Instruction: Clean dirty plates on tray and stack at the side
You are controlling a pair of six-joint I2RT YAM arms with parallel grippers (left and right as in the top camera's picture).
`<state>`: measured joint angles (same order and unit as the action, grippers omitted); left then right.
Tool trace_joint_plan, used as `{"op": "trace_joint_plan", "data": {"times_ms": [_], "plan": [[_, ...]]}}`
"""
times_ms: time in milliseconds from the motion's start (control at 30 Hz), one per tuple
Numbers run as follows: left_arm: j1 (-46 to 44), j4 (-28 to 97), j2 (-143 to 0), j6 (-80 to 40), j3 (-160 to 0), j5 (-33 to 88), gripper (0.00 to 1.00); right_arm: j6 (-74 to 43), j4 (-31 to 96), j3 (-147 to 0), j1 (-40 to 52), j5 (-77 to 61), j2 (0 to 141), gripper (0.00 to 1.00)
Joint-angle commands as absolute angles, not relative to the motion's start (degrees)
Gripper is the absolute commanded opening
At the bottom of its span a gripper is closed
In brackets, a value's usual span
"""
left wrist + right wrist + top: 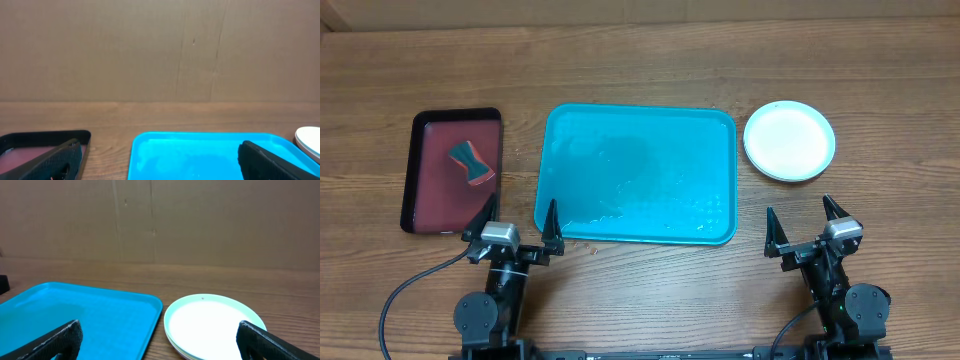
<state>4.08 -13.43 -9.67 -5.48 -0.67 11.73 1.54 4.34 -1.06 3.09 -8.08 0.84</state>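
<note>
The turquoise tray (638, 175) lies mid-table with no plates on it; its surface shows faint wet streaks. The plates (789, 140) sit stacked on the wood to the tray's right, pale and clean on top, with layered rims showing in the right wrist view (210, 325). My left gripper (518, 218) hovers open at the tray's near left corner, holding nothing. My right gripper (802, 218) is open too, just in front of the stack and apart from it. The left wrist view shows the tray (200, 155) between the fingers (55, 160).
A smaller dark red tray (455, 170) lies left of the turquoise one and carries a teal and red sponge (470, 163). A brown cardboard wall closes off the far side of the wooden table (640, 70).
</note>
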Motion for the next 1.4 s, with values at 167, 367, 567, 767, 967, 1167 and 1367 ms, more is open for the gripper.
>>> {"op": "trace_joint_plan", "data": {"times_ms": [167, 367, 567, 767, 967, 1167, 1367], "plan": [[3.7, -0.1, -2.4, -4.2, -0.3, 8.2, 1.0, 1.8, 4.2, -0.5, 2.9, -7.5, 0.2, 1.0], [3.6, 3.9, -0.2, -4.2, -0.3, 6.9, 1.0, 1.8, 4.2, -0.5, 2.9, -7.5, 0.2, 1.0], [2.2, 4.0, -0.2, -4.2, -0.3, 6.8, 1.0, 1.8, 4.2, -0.5, 2.9, -7.6, 0.2, 1.0], [0.7, 4.1, -0.2, -4.2, -0.3, 5.9, 1.0, 1.8, 4.2, -0.5, 2.9, -7.5, 0.2, 1.0], [0.7, 4.3, -0.2, 0.7, -0.3, 5.3, 1.0, 1.8, 4.2, -0.5, 2.9, -7.5, 0.2, 1.0], [0.7, 4.4, -0.2, 2.2, -0.3, 3.9, 1.0, 1.8, 4.2, -0.5, 2.9, -7.6, 0.2, 1.0], [0.7, 4.5, -0.2, -0.4, -0.3, 3.2, 1.0, 1.8, 4.2, -0.5, 2.9, -7.5, 0.2, 1.0]]}}
